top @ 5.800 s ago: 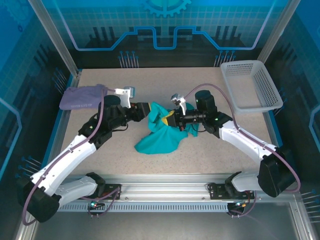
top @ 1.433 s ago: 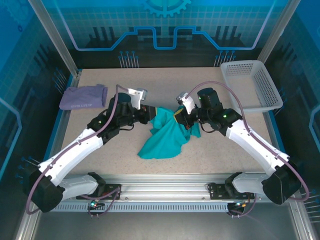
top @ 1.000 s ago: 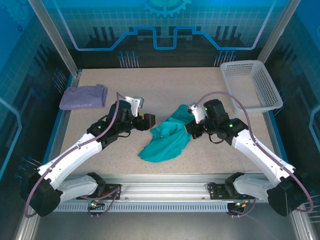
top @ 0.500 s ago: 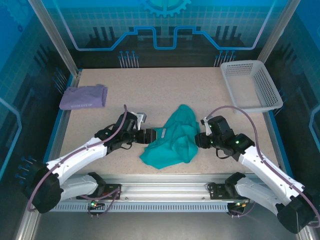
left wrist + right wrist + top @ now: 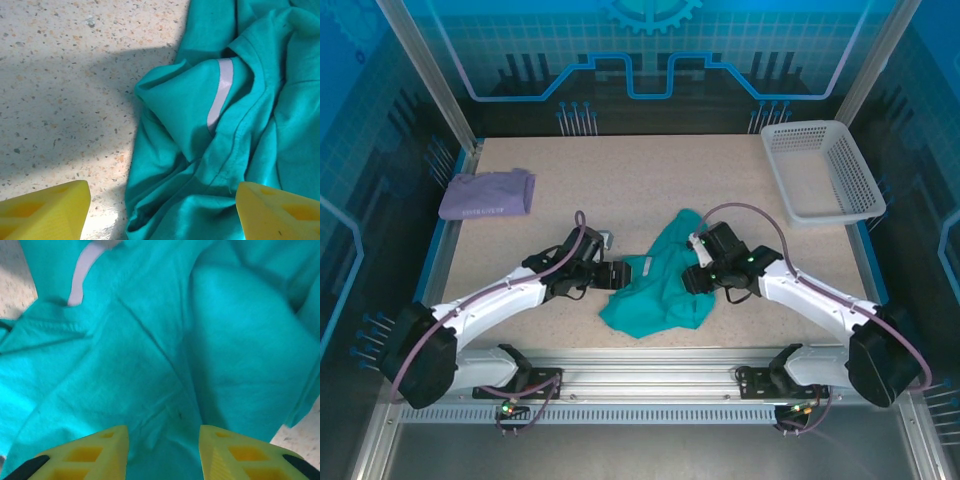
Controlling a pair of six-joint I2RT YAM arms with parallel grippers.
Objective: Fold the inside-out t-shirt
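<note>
The teal t-shirt (image 5: 665, 285) lay crumpled in soft folds between my two grippers. Its pale label strip (image 5: 220, 92) sat just ahead of the left gripper (image 5: 160, 215), whose yellow wedge fingers (image 5: 45, 210) stood spread wide. The right gripper (image 5: 162, 450) hovered over smooth cloth, fingers parted, pinching nothing. Speckled stone-like tabletop (image 5: 60, 75) surrounded the heap.

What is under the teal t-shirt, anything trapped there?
Speckled table meets the t-shirt along its visible edges, and nothing pokes out. The bunched cloth hides whatever lies beneath its middle.
</note>
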